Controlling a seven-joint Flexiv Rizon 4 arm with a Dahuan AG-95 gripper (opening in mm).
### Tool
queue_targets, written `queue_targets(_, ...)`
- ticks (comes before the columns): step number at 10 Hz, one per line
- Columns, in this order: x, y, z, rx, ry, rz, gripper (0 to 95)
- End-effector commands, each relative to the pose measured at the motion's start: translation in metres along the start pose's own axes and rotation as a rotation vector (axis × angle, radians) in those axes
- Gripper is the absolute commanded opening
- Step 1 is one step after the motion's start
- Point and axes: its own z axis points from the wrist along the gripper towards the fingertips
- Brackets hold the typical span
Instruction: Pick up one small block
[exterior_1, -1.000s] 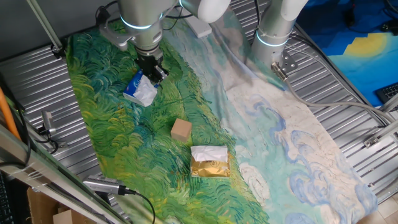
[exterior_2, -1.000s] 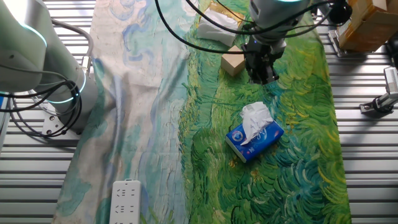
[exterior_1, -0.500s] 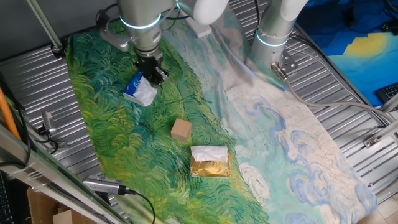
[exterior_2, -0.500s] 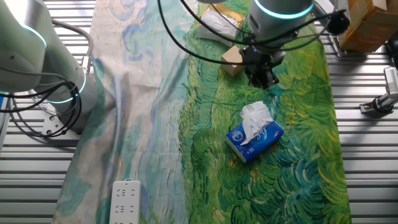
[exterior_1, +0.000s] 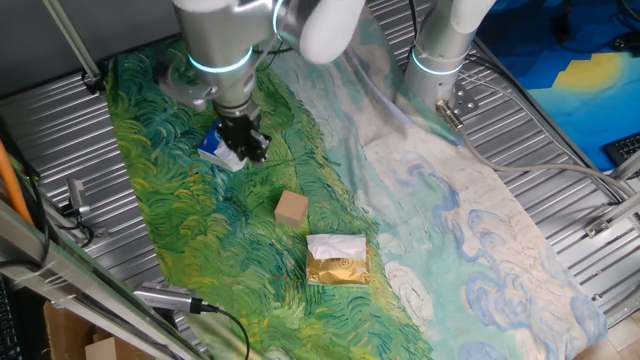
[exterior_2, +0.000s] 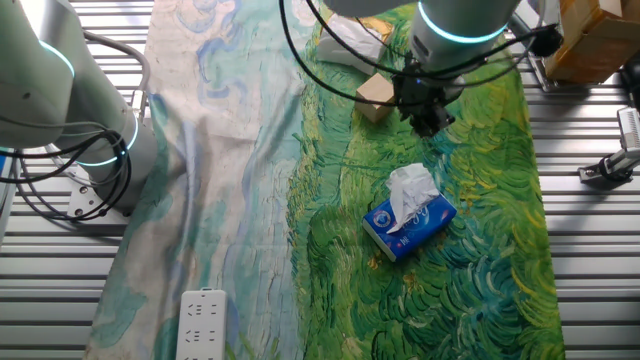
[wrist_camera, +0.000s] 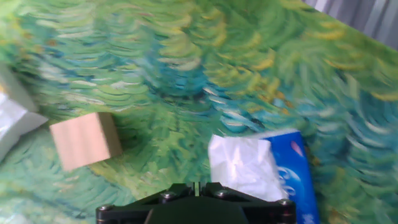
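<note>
The small block (exterior_1: 292, 210) is a plain tan wooden cube on the green painted cloth; it also shows in the other fixed view (exterior_2: 374, 96) and at the left of the hand view (wrist_camera: 85, 140). My gripper (exterior_1: 250, 148) hangs above the cloth, over the blue-and-white bag (exterior_1: 213, 150), some way from the block. In the other fixed view the gripper (exterior_2: 428, 122) is to the right of the block. In the hand view the gripper (wrist_camera: 198, 186) has its jaws together with nothing between them.
The wrinkled blue-and-white bag (exterior_2: 408, 215) lies close under the hand (wrist_camera: 249, 165). A flat gold-and-white packet (exterior_1: 337, 260) lies just beyond the block. A second arm's base (exterior_1: 440, 60) stands on the pale cloth. A white power strip (exterior_2: 203, 322) lies at the cloth's end.
The arm has shifted along the cloth toward the block and now covers more of the blue-and-white bag. The block, bag and packet have not moved.
</note>
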Motion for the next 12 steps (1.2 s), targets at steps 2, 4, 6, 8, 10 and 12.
queue_targets(2, 0.0011, 0.0003, -0.0010, 0.048, 0.019, 0.003, 76.0)
queue_targets(4, 0.0011, 0.0003, -0.0003, 0.056, 0.026, 0.010, 76.0)
queue_targets(6, 0.0010, 0.0002, -0.0009, 0.067, 0.024, 0.019, 76.0)
queue_targets(8, 0.0009, 0.0002, -0.0009, 0.070, 0.025, 0.033, 76.0)
queue_targets(10, 0.0009, 0.0002, -0.0010, 0.069, 0.030, 0.039, 76.0)
queue_targets(12, 0.0009, 0.0002, -0.0010, 0.041, 0.020, 0.016, 76.0)
